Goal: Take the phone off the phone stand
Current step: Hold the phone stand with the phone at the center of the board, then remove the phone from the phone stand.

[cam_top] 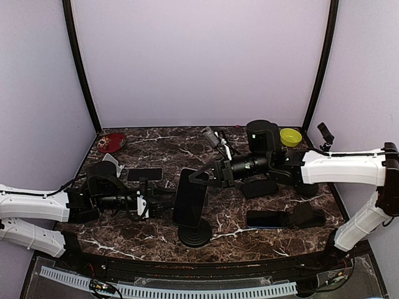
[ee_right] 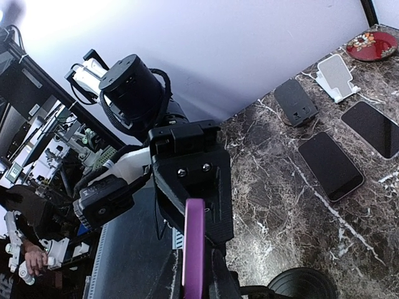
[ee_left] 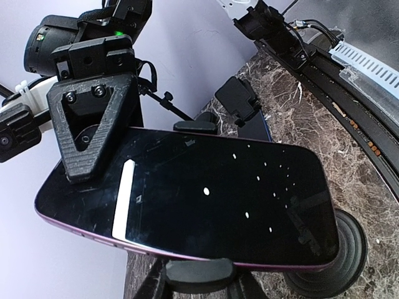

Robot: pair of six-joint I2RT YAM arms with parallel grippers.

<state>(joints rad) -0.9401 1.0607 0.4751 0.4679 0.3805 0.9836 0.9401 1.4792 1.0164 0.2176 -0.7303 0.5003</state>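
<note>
- Hard to read first: in the left wrist view we see only the left gripper's [cam_top: 166, 203] finger stubs at the bottom edge, flanking a dark piece under the phone [cam_top: 190, 198]. We cannot tell whether they grip.
- The phone stand [cam_top: 195, 235] shows us just its round base.
- The phone sits propped on that stand, mid-scene.
- The right gripper [cam_top: 202, 176] reaches in from 3 o'clock, fingers pinched on the phone's 1 o'clock corner.
- The left arm lies low from 9 o'clock, at the phone's edge.
</note>
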